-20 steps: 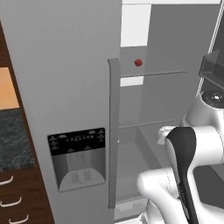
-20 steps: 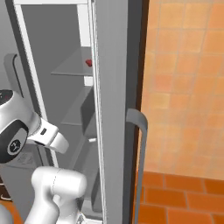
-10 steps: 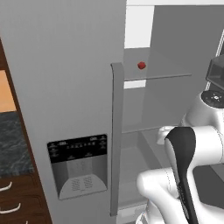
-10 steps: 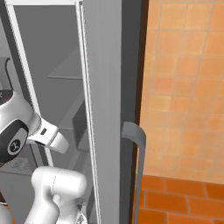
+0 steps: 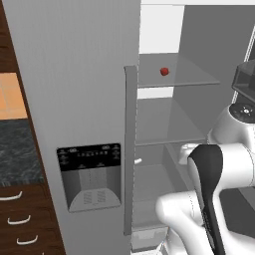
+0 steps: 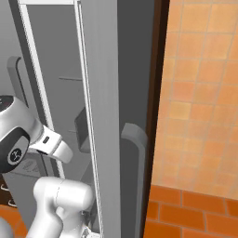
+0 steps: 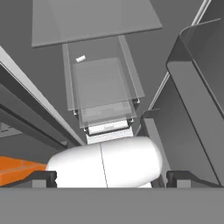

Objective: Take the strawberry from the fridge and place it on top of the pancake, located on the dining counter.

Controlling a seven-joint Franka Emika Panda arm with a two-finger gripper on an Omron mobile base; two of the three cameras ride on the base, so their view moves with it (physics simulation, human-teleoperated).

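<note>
Tool (image 7: 111,177) wide apart, empty; round strawberry (image 5: 164,71), no clear long axis, on fridge (image 5: 74,99) shelf.

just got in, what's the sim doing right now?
The Franka arm is parked at the fridge, whose right-hand door stands open. The strawberry sits untouched on the upper glass shelf. The gripper looks down into the lower compartment with its fingertips set wide apart, nothing between them. No grasp yet; the fruit is well above the hand.

Arm links: glossy white rounded arm (image 5: 182,209), beside the tall grey steel fridge (image 5: 79,99)
Joint band: black strip
Wrist cap: dark grey disc
Fingers (image 7: 41,177): small, dark
</note>
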